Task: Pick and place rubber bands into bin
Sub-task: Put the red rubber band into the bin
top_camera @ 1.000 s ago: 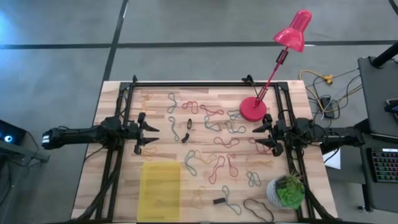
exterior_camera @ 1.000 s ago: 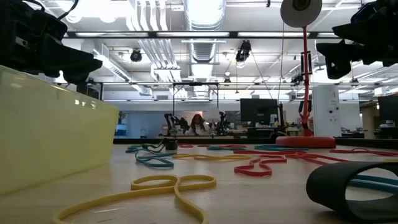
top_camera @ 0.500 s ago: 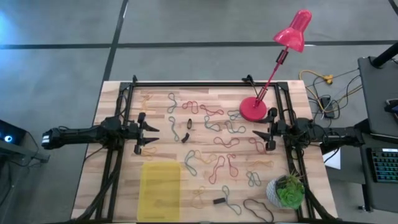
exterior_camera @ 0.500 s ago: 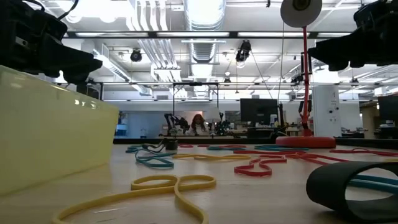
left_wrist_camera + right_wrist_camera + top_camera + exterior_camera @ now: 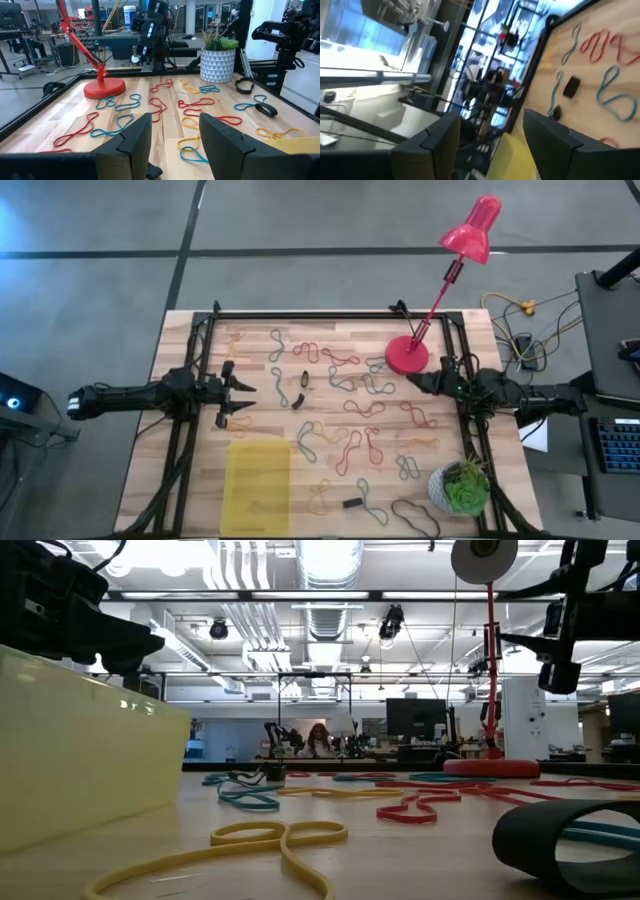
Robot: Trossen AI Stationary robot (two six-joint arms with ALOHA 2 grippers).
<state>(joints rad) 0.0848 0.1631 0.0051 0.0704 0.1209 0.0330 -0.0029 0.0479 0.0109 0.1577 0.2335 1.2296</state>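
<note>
Roughly two dozen rubber bands (image 5: 352,448) lie scattered across the middle and right of the wooden table (image 5: 170,345), in red, teal, yellow and tan; an exact count is not possible because several overlap. One bin (image 5: 256,485), a translucent yellow tray, sits at the near left part of the table, and no band can be made out inside it. There are two arms.

The left gripper (image 5: 246,394) hangs over the left side of the table, just beyond the bin's far edge. Its fingers (image 5: 131,146) stand apart with nothing between them and touch nothing.

The right gripper (image 5: 412,378) hovers near the right side, just beside the base of the red desk lamp (image 5: 407,356). It is rolled onto its side, and in the right wrist view its fingers (image 5: 433,142) are spread with only the room, table and bin showing between them.

One potted plant (image 5: 460,487) stands at the near right corner. A black cable loop (image 5: 414,516) lies near it, and three small dark blocks (image 5: 352,502) rest among the bands. A black metal frame (image 5: 330,313) borders the work area.
</note>
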